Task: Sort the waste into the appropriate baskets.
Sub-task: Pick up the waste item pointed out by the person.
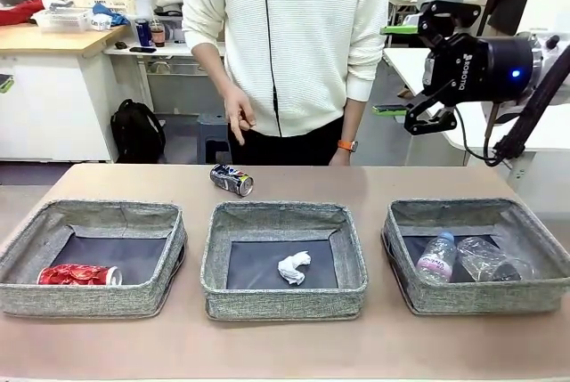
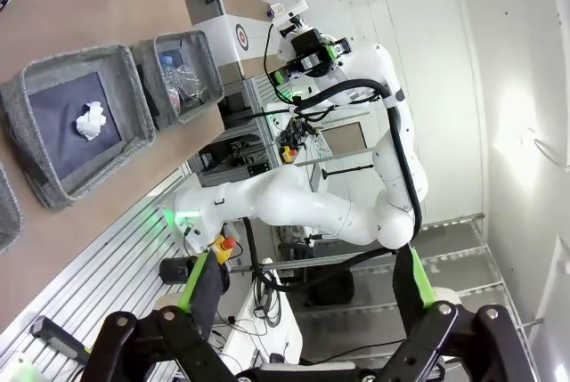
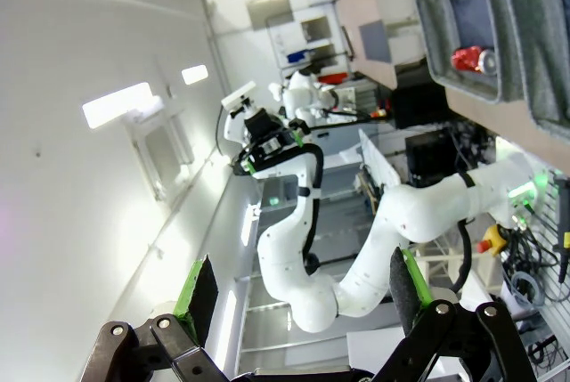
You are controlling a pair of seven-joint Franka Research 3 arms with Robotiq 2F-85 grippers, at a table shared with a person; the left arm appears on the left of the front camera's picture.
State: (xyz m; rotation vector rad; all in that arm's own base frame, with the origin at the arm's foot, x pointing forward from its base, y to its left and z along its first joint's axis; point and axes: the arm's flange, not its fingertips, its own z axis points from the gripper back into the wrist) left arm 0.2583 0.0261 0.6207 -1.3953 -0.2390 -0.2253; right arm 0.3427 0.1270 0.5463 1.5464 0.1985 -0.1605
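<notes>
Three grey baskets stand in a row on the table. The left basket [image 1: 89, 297] holds the dented red can [image 1: 78, 274], also visible in the right wrist view [image 3: 472, 60]. The middle basket [image 1: 285, 302] holds the white paper wad [image 1: 293, 267]. In the right basket [image 1: 481, 297] lie the pink-labelled bottle [image 1: 436, 259] and the clear bottle [image 1: 490, 263]. The dark blue can [image 1: 232, 180] lies on its side on the table behind the middle basket. My right gripper [image 1: 430, 120] hangs high at the right, open and empty [image 3: 301, 275]. My left gripper [image 2: 307, 275] is open and empty, pointing away from the table.
A person in a white sweater stands at the far edge, one hand [image 1: 239, 119] hanging above the blue can. The left wrist view shows the middle basket [image 2: 138, 101] with the wad [image 2: 91, 119] and the right basket [image 2: 209, 61]. Bare table lies in front of the baskets.
</notes>
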